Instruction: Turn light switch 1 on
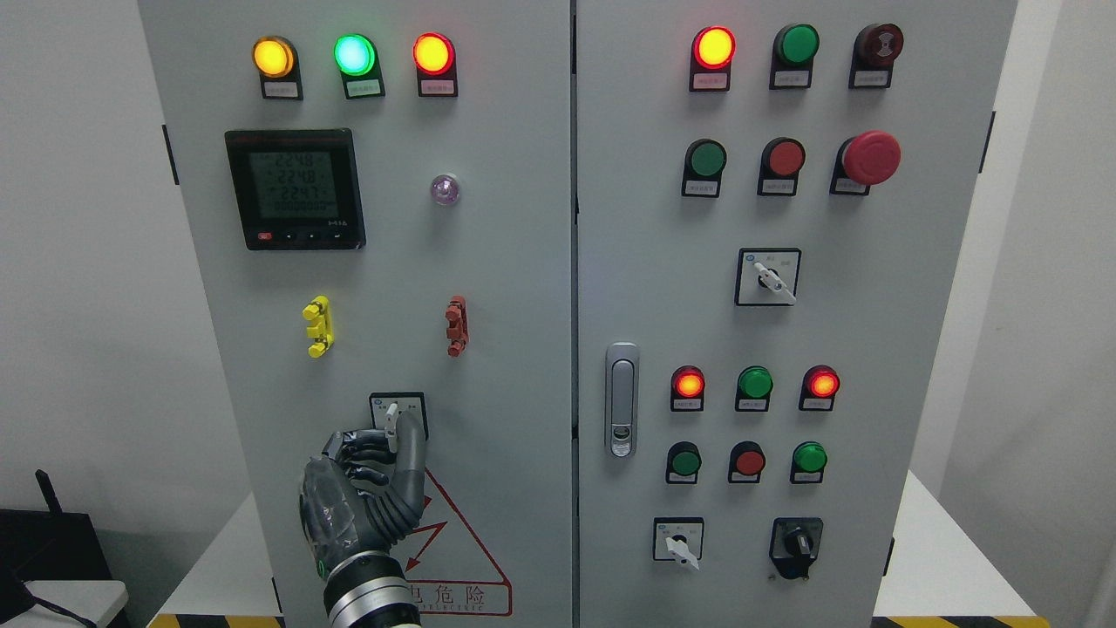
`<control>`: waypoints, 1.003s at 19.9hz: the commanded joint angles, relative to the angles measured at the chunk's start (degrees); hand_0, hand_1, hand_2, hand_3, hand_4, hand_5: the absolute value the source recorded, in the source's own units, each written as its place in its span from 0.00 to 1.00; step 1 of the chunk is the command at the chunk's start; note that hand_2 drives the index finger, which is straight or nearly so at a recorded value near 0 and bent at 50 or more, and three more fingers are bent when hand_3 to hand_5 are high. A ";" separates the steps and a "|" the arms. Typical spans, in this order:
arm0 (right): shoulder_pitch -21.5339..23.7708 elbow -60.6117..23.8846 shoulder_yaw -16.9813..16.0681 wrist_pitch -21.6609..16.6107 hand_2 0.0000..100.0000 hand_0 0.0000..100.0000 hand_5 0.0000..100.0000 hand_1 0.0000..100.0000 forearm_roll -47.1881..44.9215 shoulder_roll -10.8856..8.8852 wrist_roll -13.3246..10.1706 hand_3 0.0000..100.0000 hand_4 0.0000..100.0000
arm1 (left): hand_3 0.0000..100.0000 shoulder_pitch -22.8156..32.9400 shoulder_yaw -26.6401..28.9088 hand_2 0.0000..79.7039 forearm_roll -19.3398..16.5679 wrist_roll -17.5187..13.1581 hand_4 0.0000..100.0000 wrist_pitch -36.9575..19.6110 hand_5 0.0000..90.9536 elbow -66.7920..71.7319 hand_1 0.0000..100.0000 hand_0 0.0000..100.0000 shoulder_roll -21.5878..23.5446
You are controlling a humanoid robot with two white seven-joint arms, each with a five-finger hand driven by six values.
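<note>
A small rotary light switch [398,412] with a white knob sits in a black-framed plate low on the left door of the grey control cabinet [506,288]. My left hand [388,440] rises from the bottom edge, left of the middle. Its curled fingers [356,449] and thumb [410,453] pinch the white knob from below. The hand hides the lower part of the switch plate. The knob points roughly upward. My right hand does not show.
A red warning triangle [462,558] is just below the switch. Yellow [318,327] and red [456,325] clips sit above it, then a meter [294,189] and three lit lamps. The right door holds a handle [621,399], buttons, lamps and other rotary switches [678,541].
</note>
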 commanded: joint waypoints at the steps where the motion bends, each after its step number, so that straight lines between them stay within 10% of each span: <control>1: 0.00 0.00 0.00 0.05 0.00 0.12 0.00 0.39 -1.05 0.00 -0.04 0.00 0.00 | 0.71 -0.06 -0.01 0.69 -0.01 -0.15 0.78 0.04 0.87 -0.01 0.43 0.27 -0.01; 20: 0.00 0.00 0.00 0.05 0.00 0.12 0.00 0.39 -1.05 0.00 -0.04 0.00 0.00 | 0.71 -0.06 -0.01 0.69 -0.01 -0.24 0.79 0.22 0.87 0.17 0.39 0.35 -0.01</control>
